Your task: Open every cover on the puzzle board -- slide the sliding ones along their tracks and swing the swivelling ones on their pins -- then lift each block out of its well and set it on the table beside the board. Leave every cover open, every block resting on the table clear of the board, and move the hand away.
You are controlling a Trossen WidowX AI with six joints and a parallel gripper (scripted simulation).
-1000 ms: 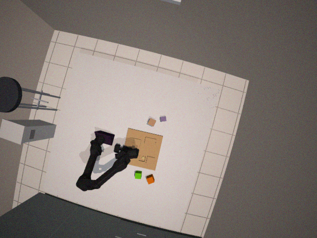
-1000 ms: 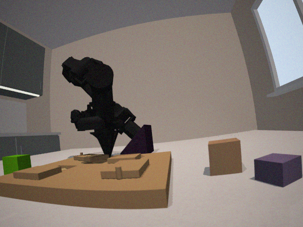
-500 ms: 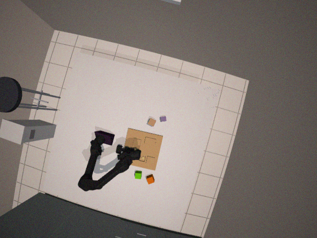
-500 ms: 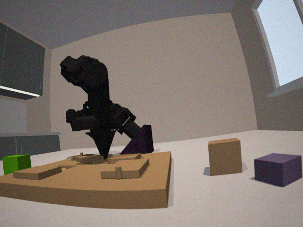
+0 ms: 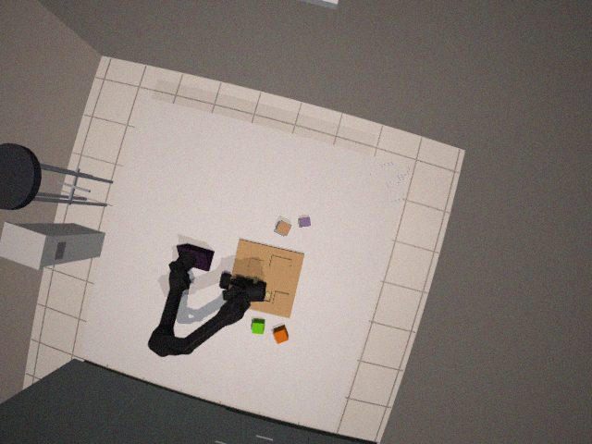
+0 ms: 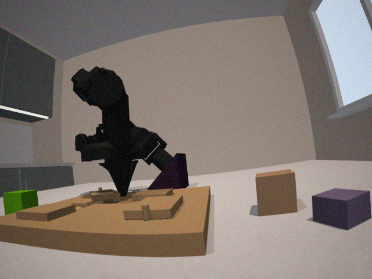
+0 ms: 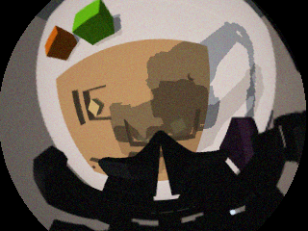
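The tan puzzle board [image 5: 287, 305] [image 6: 120, 237] [image 7: 129, 64] lies on the white table. Flat tan covers [image 6: 45, 211] [image 6: 156, 207] lie on it, not all pushed aside. My gripper [image 6: 121, 192] [image 7: 159, 133] is shut and empty. It points straight down, with its tips on the board beside a small cover [image 6: 103, 195] at the board's far edge. A pale yellow shape [image 7: 95, 108] shows in a well. On the table beside the board rest a green block [image 5: 257, 326] [image 6: 20, 200] [image 7: 94, 21], an orange block [image 5: 280, 334] [image 7: 61, 42], a tan block [image 5: 283, 228] [image 6: 276, 192] and a purple block [image 5: 304, 221] [image 6: 340, 207].
The arm's dark purple base [image 5: 194, 255] [image 6: 172, 175] [image 7: 243, 141] stands just behind the board. A round stool [image 5: 17, 177] and a grey box [image 5: 47, 243] stand off the table's left edge. A dark counter [image 5: 119, 411] runs along the near side.
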